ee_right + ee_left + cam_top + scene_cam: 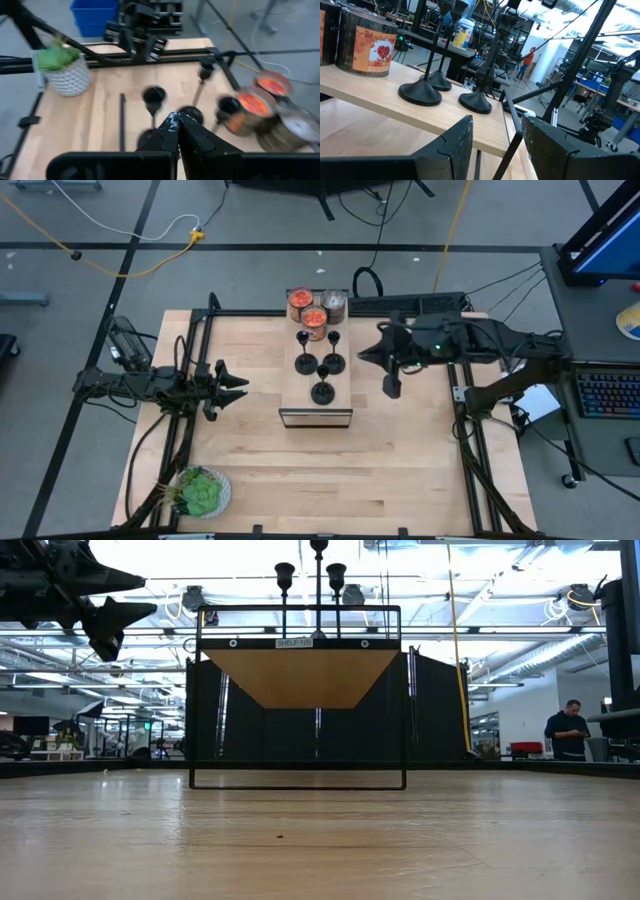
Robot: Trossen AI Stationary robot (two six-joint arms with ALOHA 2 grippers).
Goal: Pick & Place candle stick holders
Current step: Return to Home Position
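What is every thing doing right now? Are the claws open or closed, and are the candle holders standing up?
candle stick holders: all three upright on the shelf, none held.
jars: three, upright at the shelf's far end.
Left gripper: open, empty, left of the shelf.
Right gripper: shut, empty, right of the shelf.
Potted plant: upright on the table.

The shelf [295, 395] has a smooth, matt top of pale wood in a thin black metal frame. It stands on a table [400, 470] of similar light wood with visible grain. On the shelf, the candle stick holders [322, 392] are matt black and look like metal. At the shelf's far end, the jars [313, 320] are glossy with paper labels, and the silvery jar [334, 303] looks shiny. Left of the shelf, the left gripper [242, 387] looks like matt dark plastic.
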